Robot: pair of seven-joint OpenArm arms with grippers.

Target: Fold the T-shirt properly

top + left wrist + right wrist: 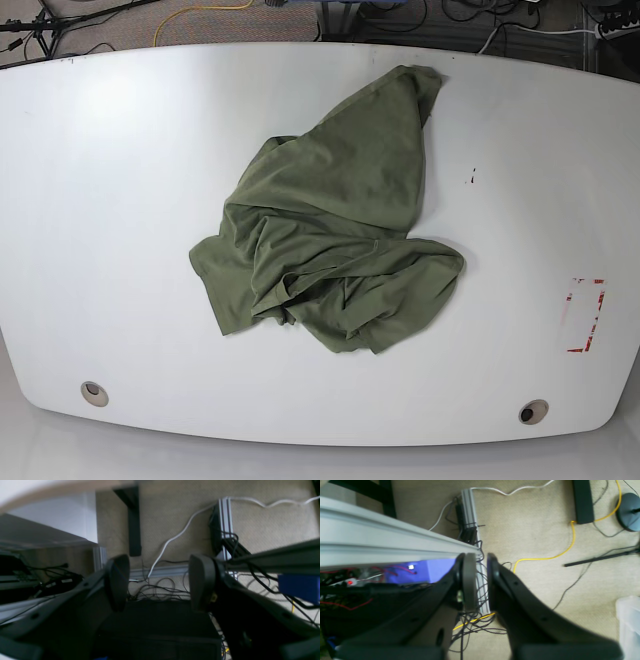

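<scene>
The olive-green T-shirt (330, 240) lies crumpled in a heap near the middle of the white table (120, 200), one part stretching toward the far edge. Neither gripper shows in the base view. Seen by the left wrist camera, my left gripper (160, 582) hangs over the carpeted floor, its fingers wide apart with nothing between them. My right gripper (481, 582) is also off the table above the floor, its fingers a narrow gap apart and empty. The shirt appears in neither wrist view.
A red-edged rectangle (585, 315) is marked on the table at the right, and round holes (94, 392) sit near the front edge. Below the arms are an aluminium beam (382, 545), a yellow cable (572, 540), a white cable (175, 537), a table leg (133, 522) and tangled wires.
</scene>
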